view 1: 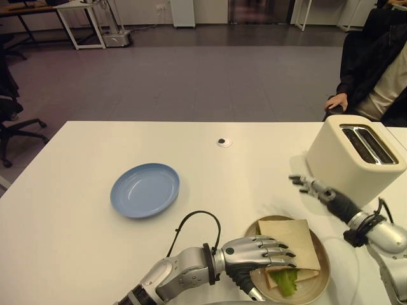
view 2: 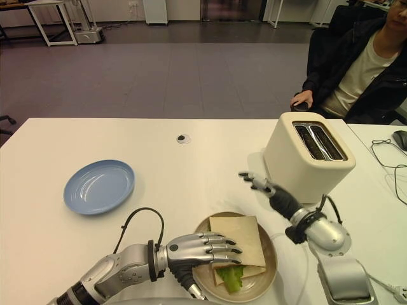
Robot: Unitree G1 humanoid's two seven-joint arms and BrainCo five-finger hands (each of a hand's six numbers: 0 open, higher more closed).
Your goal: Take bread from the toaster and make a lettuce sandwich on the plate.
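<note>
The pale bread sandwich [view 1: 299, 241], green lettuce leaf [view 1: 287, 283] peeking out, lies on the round tan plate [view 2: 270, 264]; the left hand [view 1: 254, 253] rests flat over it, fingers stretched, probably steadying the stack; the right hand [view 1: 313, 187] hangs empty, fingers apart, beside the cream toaster [view 1: 350, 171]

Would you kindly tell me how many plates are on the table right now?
2: a blue plate left of centre, and a tan plate near the front edge, holding the lettuce sandwich.
</note>
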